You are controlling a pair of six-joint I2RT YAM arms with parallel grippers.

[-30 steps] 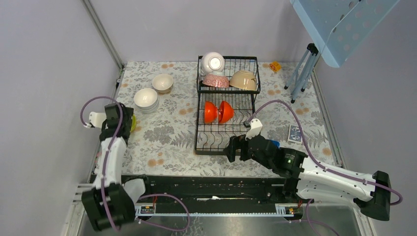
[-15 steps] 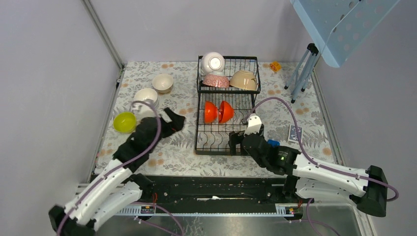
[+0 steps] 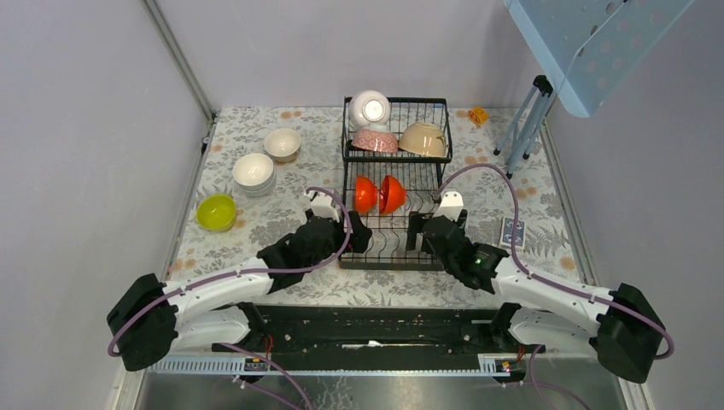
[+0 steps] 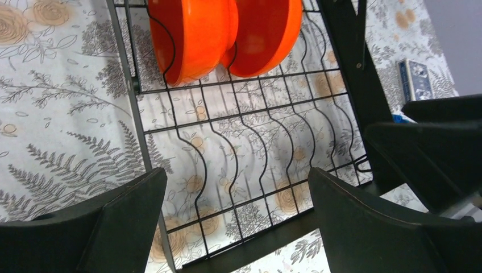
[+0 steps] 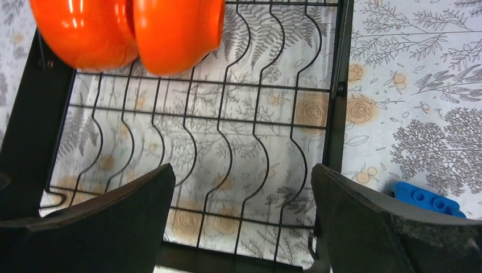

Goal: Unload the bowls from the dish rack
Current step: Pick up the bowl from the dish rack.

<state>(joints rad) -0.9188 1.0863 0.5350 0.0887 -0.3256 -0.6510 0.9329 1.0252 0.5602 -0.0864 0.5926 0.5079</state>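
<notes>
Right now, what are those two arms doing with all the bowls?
Two robot arms are unloading bowls from a black wire dish rack. The left gripper and right gripper hang open and empty over its lower tray, near two orange bowls standing on edge. A white bowl, a pink bowl and a beige bowl sit in the upper basket. A yellow-green bowl, stacked white bowls and a cream bowl sit on the table, left of the rack.
</notes>
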